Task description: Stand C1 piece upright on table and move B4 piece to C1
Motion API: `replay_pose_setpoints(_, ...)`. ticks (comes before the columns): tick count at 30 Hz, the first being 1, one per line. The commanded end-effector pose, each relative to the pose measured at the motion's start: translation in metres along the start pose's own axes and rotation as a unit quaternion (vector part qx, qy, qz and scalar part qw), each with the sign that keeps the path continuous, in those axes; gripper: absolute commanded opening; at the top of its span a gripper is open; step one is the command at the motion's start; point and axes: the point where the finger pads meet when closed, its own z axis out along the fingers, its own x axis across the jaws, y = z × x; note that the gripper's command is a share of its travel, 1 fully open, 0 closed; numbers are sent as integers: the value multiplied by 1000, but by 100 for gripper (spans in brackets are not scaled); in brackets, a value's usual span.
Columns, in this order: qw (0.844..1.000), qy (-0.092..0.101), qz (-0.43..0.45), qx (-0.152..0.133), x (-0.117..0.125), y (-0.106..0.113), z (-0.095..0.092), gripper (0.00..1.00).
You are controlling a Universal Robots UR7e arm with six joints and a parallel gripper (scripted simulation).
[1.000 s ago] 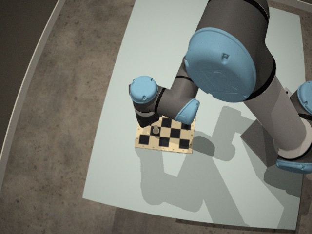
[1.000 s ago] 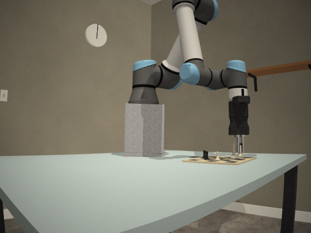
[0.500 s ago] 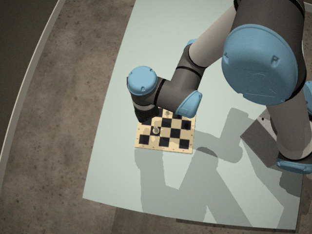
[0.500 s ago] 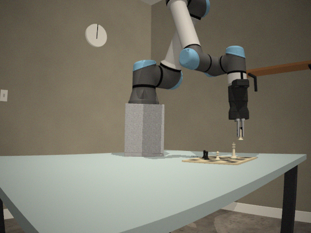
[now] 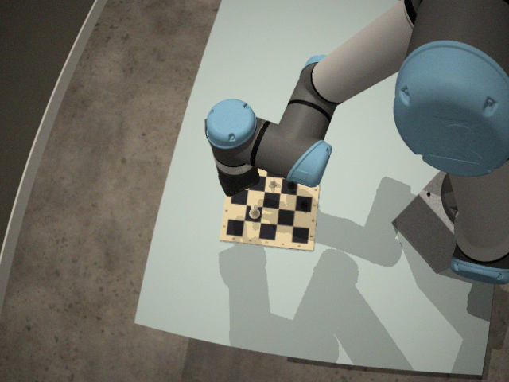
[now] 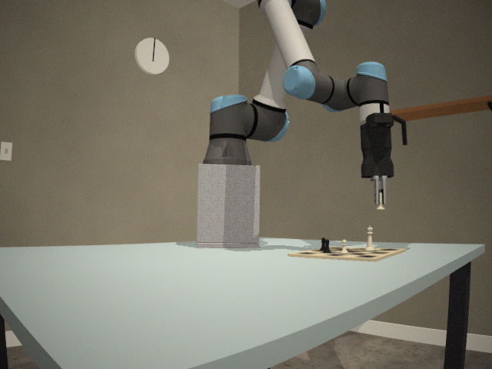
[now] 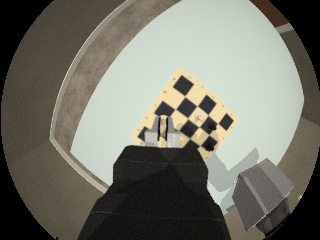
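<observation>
Looking at the gripper (image 6: 380, 195) way up in the air, well above the chessboard (image 6: 349, 256). Fingers clamped on a small white piece (image 6: 380, 204), gripped near its top, base poking out below the fingertips, hanging upright as far as can be seen. Nothing touching it from below, just air between it and the board.

Board lying flat on the pale desk (image 6: 158, 286), near the far right corner going by the exterior view, well apart from the grey pedestal (image 6: 210, 206) at the far edge.

Left on the board:
- tall white piece (image 6: 370, 237), upright, on the side nearest the desk's right edge
- short white pawn (image 6: 344, 246), upright, just beside it toward the middle
- black pieces (image 6: 326, 246), looks like two close together, at the board's end nearest the pedestal

From the top view, tall white piece (image 5: 254, 212) on a dark square, pawn (image 5: 272, 185) further up the board, wrist covering one board corner. Can't read the edge letters in any view, so can't tell which squares are which, or which square the lifted piece hangs over.

Wrist view pretty blurry: fingers close together with something pale between them, checkered board (image 7: 200, 110) far below.
</observation>
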Motion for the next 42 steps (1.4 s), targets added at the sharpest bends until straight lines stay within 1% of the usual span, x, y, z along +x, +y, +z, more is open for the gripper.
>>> replay_pose_setpoints(1,1000,0,0,0,0,0,-1,0)
replay_pose_setpoints(4,1000,0,-2,0,-2,5,-1,0)
replay_pose_setpoints(5,1000,0,-5,0,-5,10,0,0)
replay_pose_setpoints(7,1000,0,-15,0,-12,28,0,0)
replay_pose_setpoints(9,1000,0,-15,0,-12,28,0,0)
replay_pose_setpoints(15,998,0,-56,0,-36,109,4,0)
replay_pose_setpoints(16,998,0,-56,0,-36,109,4,0)
replay_pose_setpoints(18,998,0,-65,0,-40,128,5,0)
replay_pose_setpoints(19,998,0,-68,0,-41,134,5,0)
replay_pose_setpoints(21,998,0,-70,0,-41,139,5,0)
replay_pose_setpoints(35,998,0,-70,0,-41,139,5,0)
replay_pose_setpoints(42,998,0,-70,0,-41,139,12,0)
